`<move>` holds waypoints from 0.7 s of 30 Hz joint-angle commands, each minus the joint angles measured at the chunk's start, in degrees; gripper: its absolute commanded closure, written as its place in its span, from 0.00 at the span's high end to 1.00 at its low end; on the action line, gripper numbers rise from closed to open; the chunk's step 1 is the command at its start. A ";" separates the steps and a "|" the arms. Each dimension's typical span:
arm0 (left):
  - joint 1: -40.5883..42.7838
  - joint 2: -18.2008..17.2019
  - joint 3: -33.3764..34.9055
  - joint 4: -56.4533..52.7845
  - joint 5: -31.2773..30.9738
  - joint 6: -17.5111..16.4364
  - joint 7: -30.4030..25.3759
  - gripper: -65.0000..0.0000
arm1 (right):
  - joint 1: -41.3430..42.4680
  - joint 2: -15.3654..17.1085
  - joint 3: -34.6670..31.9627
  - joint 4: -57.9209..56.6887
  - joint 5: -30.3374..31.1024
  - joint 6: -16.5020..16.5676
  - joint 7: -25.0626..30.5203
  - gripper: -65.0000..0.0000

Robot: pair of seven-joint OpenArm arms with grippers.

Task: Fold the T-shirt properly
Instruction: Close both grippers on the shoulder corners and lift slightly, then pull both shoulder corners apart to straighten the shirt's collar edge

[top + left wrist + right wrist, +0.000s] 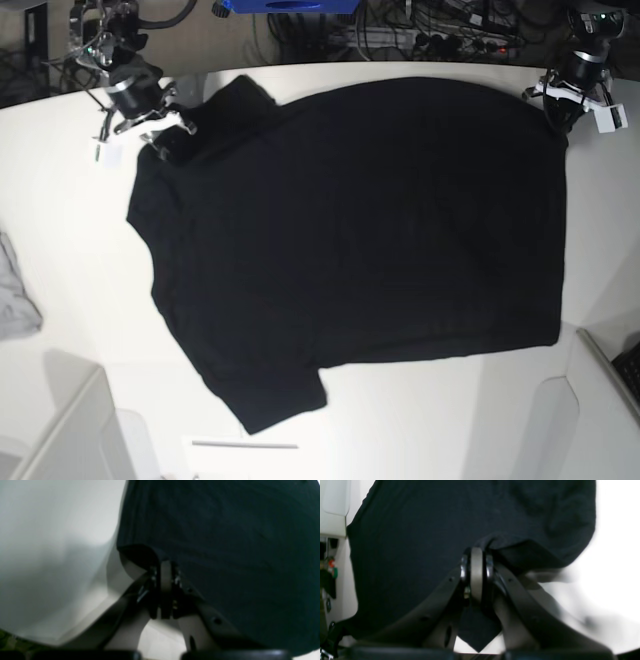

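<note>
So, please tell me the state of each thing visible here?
Large black cloth T-shirt: one side lifted off the table, plain side up, unfolded.
Left gripper: shut on the T-shirt's edge.
Right gripper: shut on the T-shirt's edge.
Small grey cloth: crumpled, lying apart at the white table's edge.

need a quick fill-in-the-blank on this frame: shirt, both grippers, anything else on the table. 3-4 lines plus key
1. The large black short-sleeved cloth T-shirt is partly lifted off the ____ table.
2. The left gripper is shut on the shirt's ____.
3. The right gripper is ____ on the shirt's fabric.
4. At the base view's left edge, apart from the shirt, lies a small ____ cloth.

Missing words: white; edge; shut; grey
</note>
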 commanded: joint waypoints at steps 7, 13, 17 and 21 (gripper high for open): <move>-1.87 -0.65 -0.44 0.62 -1.01 2.02 -1.47 0.00 | 3.65 0.39 0.33 0.83 0.63 0.42 -0.78 0.00; -3.45 -0.65 -0.35 0.18 -1.01 3.34 -1.47 0.00 | 7.78 0.30 0.42 0.65 0.54 0.33 -4.29 0.00; -5.12 -0.65 -0.35 -0.26 -1.01 5.63 -1.47 0.00 | 10.24 0.30 0.25 0.48 0.54 -3.01 -5.08 0.00; -6.79 -0.74 -0.09 -1.85 -1.01 6.07 -1.47 0.00 | 12.79 0.39 -0.11 -0.84 0.54 -4.06 -5.08 0.00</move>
